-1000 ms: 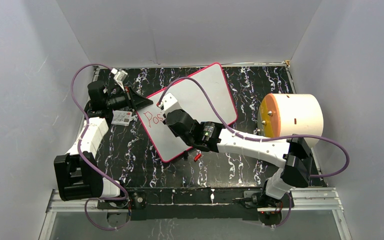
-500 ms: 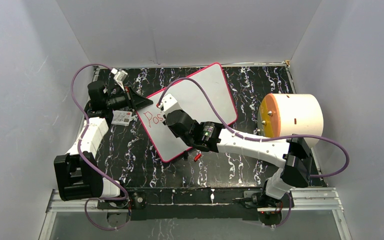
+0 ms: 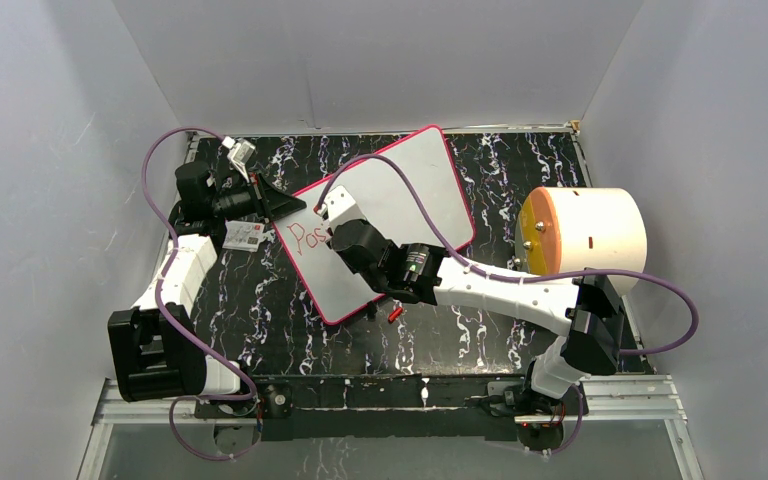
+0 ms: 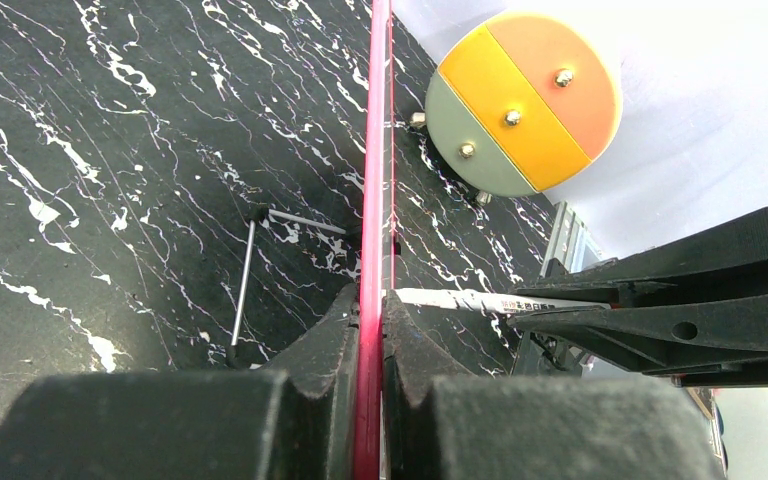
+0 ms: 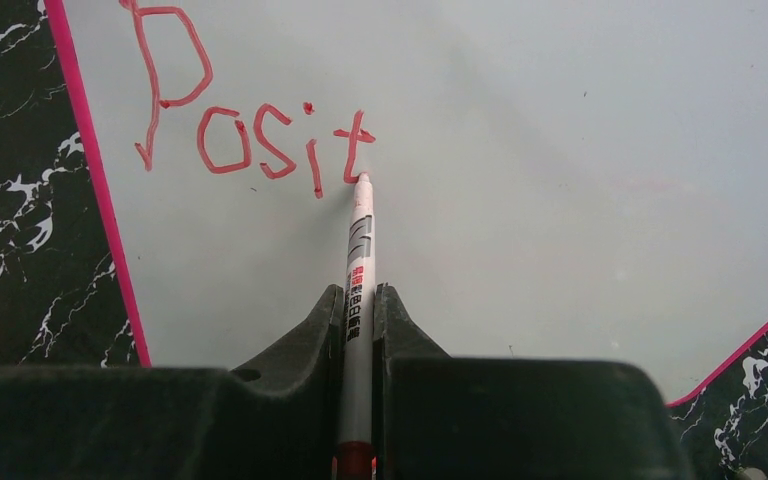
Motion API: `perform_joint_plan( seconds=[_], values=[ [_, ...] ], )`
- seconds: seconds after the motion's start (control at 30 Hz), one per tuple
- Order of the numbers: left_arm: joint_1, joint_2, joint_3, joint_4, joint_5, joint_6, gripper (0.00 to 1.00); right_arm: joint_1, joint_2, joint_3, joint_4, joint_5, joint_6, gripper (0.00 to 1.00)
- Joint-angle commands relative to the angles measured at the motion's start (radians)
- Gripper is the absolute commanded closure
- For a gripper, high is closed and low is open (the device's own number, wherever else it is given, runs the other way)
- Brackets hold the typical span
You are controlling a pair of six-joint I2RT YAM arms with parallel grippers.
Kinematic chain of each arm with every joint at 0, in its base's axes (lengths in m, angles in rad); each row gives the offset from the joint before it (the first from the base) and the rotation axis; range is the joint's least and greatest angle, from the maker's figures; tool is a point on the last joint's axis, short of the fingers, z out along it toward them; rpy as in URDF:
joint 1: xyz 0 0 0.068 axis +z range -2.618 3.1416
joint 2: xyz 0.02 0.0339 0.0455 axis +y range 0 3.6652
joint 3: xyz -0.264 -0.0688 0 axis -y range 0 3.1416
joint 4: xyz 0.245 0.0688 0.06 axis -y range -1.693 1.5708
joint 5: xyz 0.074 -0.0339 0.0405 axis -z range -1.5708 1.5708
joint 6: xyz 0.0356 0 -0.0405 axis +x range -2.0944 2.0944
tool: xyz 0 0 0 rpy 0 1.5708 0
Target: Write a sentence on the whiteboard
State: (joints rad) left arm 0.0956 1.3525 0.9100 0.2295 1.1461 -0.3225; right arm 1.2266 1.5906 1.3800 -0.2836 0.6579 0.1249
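The pink-framed white whiteboard point(image 3: 410, 180) is clamped by the left gripper point(image 4: 372, 300). A slim white marker point(image 5: 360, 240) is pinched by the right gripper point(image 5: 358, 295).

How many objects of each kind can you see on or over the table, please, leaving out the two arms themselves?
whiteboard: 1
marker: 1
printed card: 1
round drum: 1
small red piece: 1
Total: 5
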Motion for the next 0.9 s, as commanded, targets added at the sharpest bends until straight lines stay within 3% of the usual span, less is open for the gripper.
perform_joint_plan(
  seconds=[0.0,0.87],
  values=[
    [0.006,0.023,-0.016,-0.055,-0.103,0.082,1.0,-0.006,-0.021,-0.002,0.083,0.023,-0.007,1.0],
    [0.006,0.023,-0.014,-0.056,-0.102,0.083,1.0,-0.02,-0.045,-0.022,0.178,0.059,-0.024,1.0]
  ],
)
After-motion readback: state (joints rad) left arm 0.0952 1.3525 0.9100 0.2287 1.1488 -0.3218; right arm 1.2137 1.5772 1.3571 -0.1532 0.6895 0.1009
